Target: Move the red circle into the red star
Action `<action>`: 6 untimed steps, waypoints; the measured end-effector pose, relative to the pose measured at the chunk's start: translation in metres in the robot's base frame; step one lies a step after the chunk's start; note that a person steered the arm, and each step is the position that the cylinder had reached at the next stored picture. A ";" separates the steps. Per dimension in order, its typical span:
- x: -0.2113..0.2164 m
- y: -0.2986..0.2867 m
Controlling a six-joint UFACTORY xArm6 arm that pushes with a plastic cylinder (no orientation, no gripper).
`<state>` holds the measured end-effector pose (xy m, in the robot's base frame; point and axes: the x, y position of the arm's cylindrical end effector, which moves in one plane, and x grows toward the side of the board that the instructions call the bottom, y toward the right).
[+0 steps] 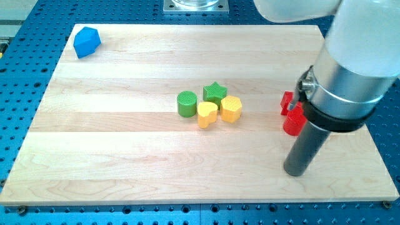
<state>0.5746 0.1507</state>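
my tip [295, 172] has no jaws to open or close; it rests on the board [125, 125] at the near right, just nearer than two red pieces half hidden behind the rod. one red piece [294, 122] stands clear of the rod; the other red piece [286, 101] sits just beyond. which is circle or star, and any facing or long axis, i cannot tell. they look almost joined, so the next move is probably a short nudge.

Arm enters from view's top right; rod upright, my tip [297, 172] on board.
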 end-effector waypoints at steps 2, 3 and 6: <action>-0.079 0.004; -0.083 0.004; -0.148 0.004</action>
